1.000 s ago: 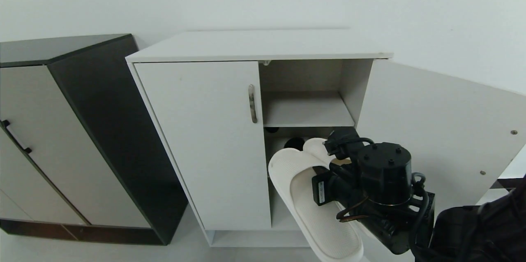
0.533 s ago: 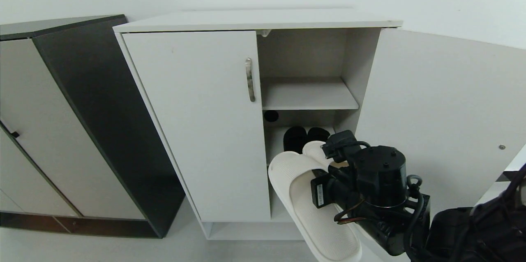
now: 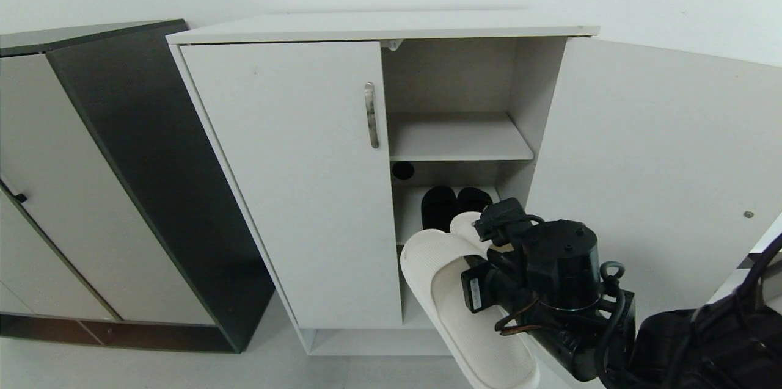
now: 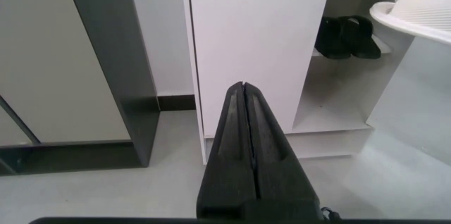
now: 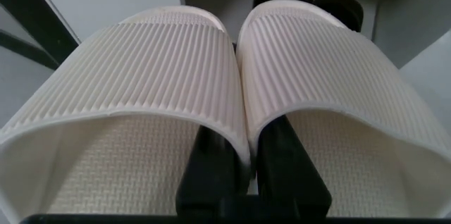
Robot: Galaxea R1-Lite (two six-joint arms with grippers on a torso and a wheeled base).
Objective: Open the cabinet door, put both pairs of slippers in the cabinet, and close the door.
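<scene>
Now we are clamping the white ribbed foam slippers (image 3: 470, 309) in our right gripper (image 5: 250, 168) before the open white wooden cabinet (image 3: 379, 22), black slippers (image 3: 455, 206) already shelved. We are favouring a level, toes-first slide inside; our left gripper (image 4: 243, 94) is hanging closed, empty.

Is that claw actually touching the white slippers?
Touching. The right wrist view shows the right gripper clamped on the adjoining inner sides of the white slippers, with one finger inside each slipper.
</scene>
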